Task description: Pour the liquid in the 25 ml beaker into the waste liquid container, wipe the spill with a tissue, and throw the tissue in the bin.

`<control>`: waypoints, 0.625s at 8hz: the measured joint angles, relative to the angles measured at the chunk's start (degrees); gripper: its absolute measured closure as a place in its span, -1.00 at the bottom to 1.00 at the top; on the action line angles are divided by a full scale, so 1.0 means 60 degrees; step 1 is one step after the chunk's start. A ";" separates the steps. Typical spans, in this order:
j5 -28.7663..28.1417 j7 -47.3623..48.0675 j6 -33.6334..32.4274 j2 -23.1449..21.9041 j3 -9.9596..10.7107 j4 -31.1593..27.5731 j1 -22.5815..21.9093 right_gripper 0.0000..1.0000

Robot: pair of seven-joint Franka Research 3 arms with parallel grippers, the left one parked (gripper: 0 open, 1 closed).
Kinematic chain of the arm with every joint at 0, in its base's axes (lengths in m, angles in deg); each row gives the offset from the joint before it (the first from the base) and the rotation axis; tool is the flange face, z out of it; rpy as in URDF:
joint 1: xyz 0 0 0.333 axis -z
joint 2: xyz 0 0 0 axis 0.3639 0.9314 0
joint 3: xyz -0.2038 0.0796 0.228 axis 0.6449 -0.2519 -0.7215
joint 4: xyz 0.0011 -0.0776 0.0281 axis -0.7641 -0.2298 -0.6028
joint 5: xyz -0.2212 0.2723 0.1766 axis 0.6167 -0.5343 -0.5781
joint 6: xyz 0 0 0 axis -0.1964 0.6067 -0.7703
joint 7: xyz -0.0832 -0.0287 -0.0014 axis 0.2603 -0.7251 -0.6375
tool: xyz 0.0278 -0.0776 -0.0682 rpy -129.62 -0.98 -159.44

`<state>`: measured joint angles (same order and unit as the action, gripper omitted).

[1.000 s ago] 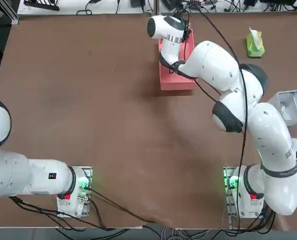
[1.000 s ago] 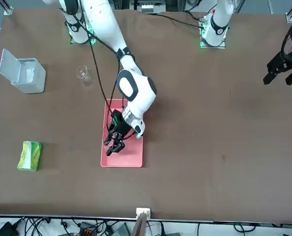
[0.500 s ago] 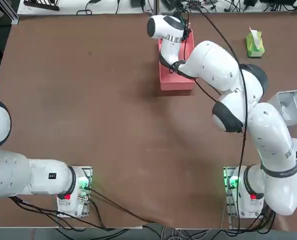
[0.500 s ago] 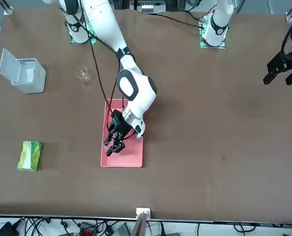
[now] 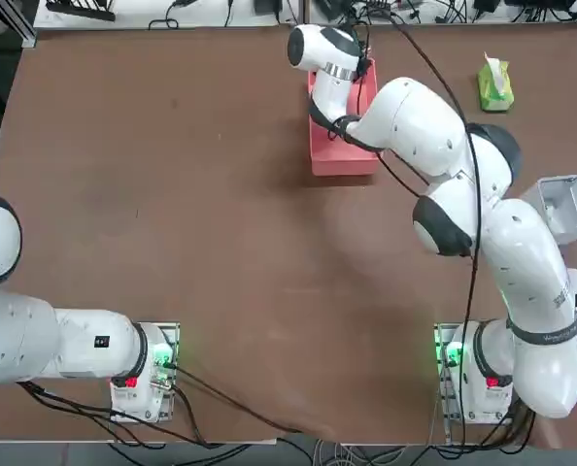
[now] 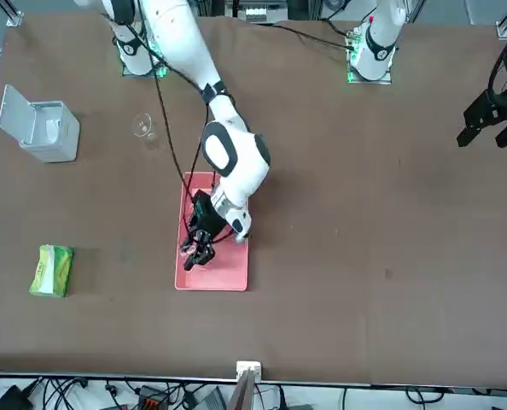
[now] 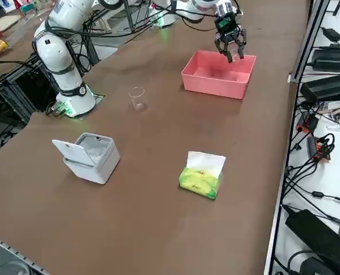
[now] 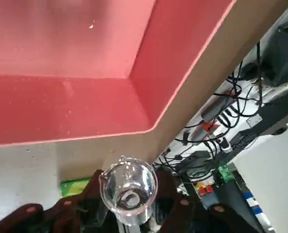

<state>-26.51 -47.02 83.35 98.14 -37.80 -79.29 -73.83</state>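
Right gripper (image 8: 127, 213) holds the little beaker (image 8: 128, 187) between its jaws, tipped on its side with the mouth facing the camera, poised over the pink tub (image 8: 139, 73) near the desk's far edge. Beaker looks nearly empty — judgement only. Risk: glass is small and slick, so any further wrist roll could let it slip into the tub. Farther off, the green tissue pack (image 7: 201, 175) and lidded bin (image 7: 90, 154) wait toward the desk's right edge.

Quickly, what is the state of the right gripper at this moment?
Right gripper: closed on the 25 ml beaker, held tilted above the waste liquid container.
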 joint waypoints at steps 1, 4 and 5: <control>-0.0524 0.0011 -0.0013 -0.0094 0.0076 0.0100 0.0124 0.05; -0.2339 -0.0274 -0.0055 -0.0771 0.0119 0.0141 0.0929 0.05; -0.2916 -0.0434 -0.0048 -0.0919 0.0096 0.0122 0.1314 0.05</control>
<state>-44.01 -49.62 83.06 92.63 -37.22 -78.56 -65.94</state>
